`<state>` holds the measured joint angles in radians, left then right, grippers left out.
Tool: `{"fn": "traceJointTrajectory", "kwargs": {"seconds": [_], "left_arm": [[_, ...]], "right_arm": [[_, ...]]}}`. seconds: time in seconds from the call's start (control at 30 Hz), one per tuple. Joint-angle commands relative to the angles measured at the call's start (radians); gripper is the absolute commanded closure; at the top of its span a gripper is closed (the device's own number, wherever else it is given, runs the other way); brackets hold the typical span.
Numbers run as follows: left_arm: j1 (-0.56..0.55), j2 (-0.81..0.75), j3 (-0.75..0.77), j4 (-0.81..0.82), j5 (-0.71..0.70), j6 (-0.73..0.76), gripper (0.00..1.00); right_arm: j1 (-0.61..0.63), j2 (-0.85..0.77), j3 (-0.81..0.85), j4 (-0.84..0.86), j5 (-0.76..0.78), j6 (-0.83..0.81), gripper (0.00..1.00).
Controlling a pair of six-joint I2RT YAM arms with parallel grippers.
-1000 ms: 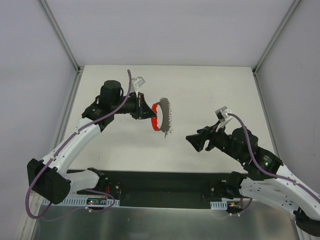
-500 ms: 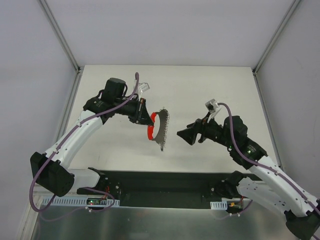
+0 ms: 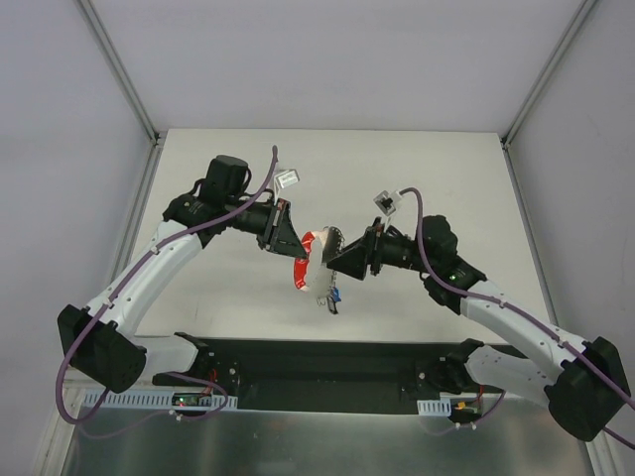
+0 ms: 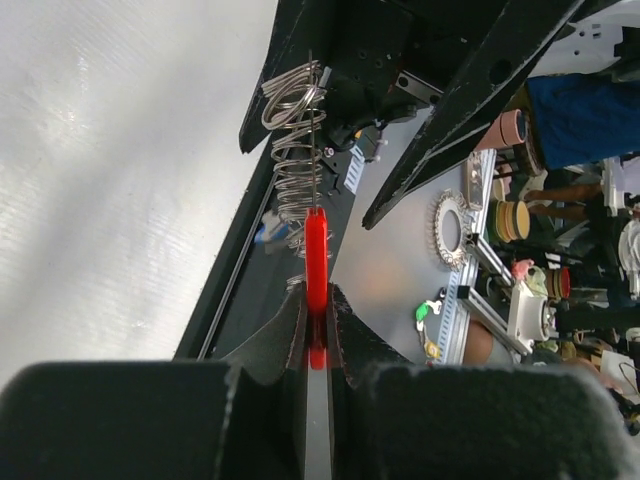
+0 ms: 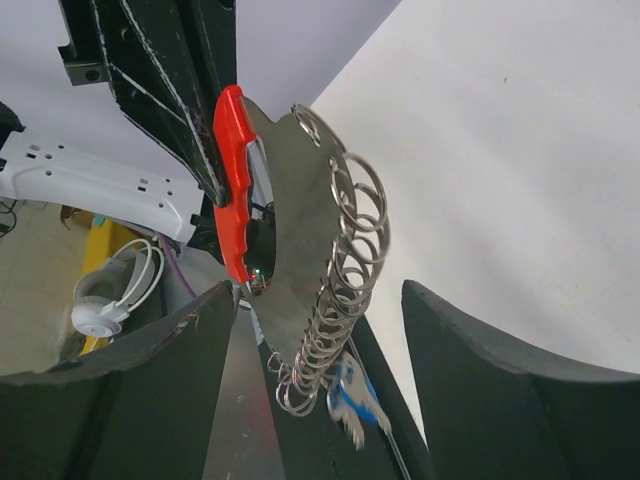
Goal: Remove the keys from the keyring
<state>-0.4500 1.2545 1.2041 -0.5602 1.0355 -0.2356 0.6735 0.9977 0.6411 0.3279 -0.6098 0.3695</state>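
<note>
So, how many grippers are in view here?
2. The left gripper holds the keyring by its red part, mid-table; the right gripper, open, straddles its rings from the right.

So the left arm (image 3: 149,278) reaches from the near-left corner toward the middle, left gripper (image 3: 298,238) pinched tight on the keyring (image 4: 316,250). The right arm (image 3: 516,322) stretches in from the near right, right gripper (image 3: 335,263) spread wide, nose to nose with the left one.

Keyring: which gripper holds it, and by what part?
The left gripper, shut on the red tag of the keyring. The right gripper is open around the wire rings, holding nothing.
</note>
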Motion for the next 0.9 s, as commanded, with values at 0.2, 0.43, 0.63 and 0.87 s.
{"fn": "traceJointTrajectory", "kwargs": {"seconds": [0.2,0.43,0.63,0.87], "left_arm": [[0.007,-0.030,0.040,0.029,0.112,-0.011,1.00],[0.007,-0.036,0.077,0.052,0.068,-0.068,0.86],[0.010,-0.182,0.032,0.114,-0.110,-0.083,0.37],[0.013,-0.329,-0.156,0.383,-0.085,-0.211,0.25]], "right_arm": [[0.044,0.038,0.060,0.180,-0.113,0.025,0.53],[0.080,0.025,0.086,0.155,-0.085,0.026,0.99],[0.107,-0.019,0.127,0.155,0.025,0.063,0.99],[0.113,-0.042,0.209,0.172,0.111,0.100,0.99]]}}
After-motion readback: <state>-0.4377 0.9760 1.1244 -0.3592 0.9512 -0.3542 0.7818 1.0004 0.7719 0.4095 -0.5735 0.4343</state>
